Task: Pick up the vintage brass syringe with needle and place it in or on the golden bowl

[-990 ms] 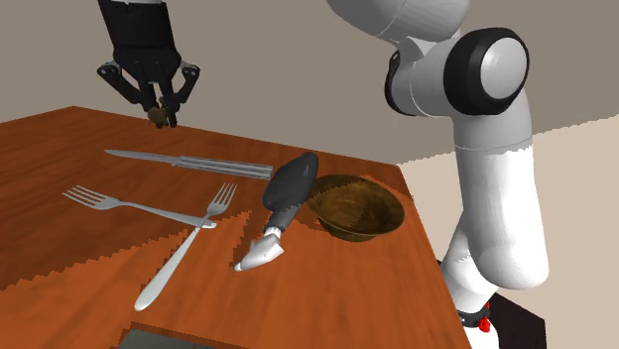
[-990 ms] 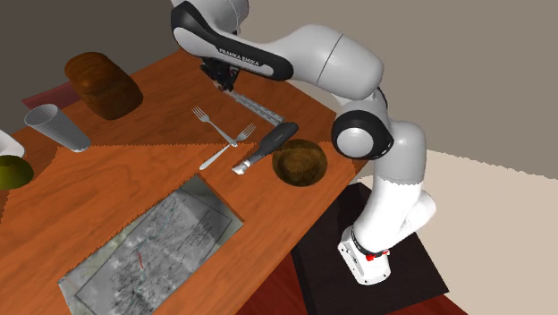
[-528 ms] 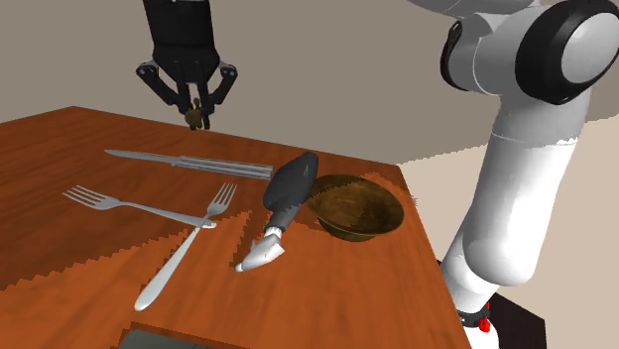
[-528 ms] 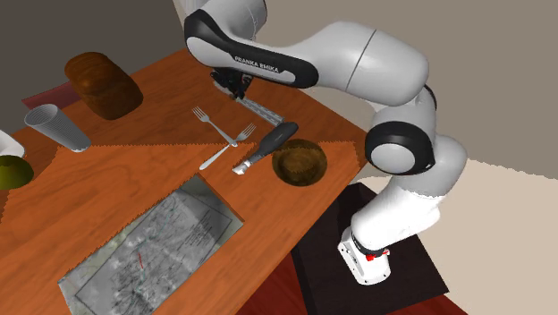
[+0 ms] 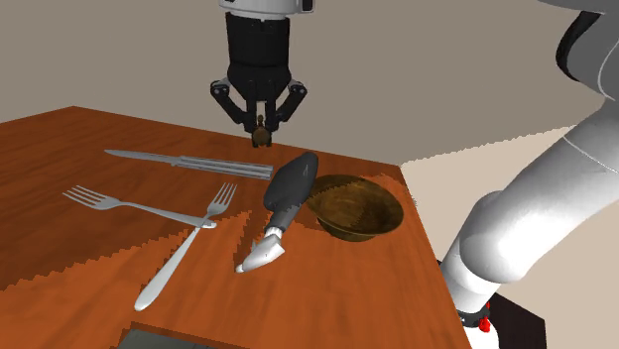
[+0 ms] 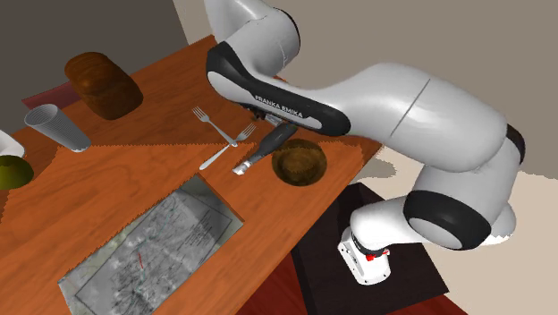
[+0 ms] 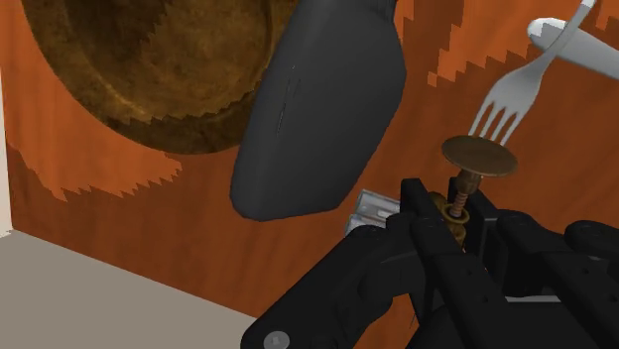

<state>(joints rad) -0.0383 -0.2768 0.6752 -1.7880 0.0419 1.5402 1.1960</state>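
Wooden table [image 5: 60, 144] | claw [image 5: 260, 125] clenched on brass syringe [image 7: 478, 156], held in air above table | golden bowl [image 5: 359, 210] apart, just beside dark-handled tool [image 5: 290, 186]

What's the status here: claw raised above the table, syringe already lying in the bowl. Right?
Not quite. The bowl is empty, and the syringe is clamped in the claw, as the wrist view shows. The claw is indeed raised above the table.

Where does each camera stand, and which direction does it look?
Shoulder view: beside the black box stand, looking down over the reddish wooden table; white arm, black gripper clasping a small brass syringe.
Second exterior view: higher, farther back, looking down likewise; whole arm and stand.
Wrist view: on the hand, looking down; black fingers.
All share the round golden-brown bowl.
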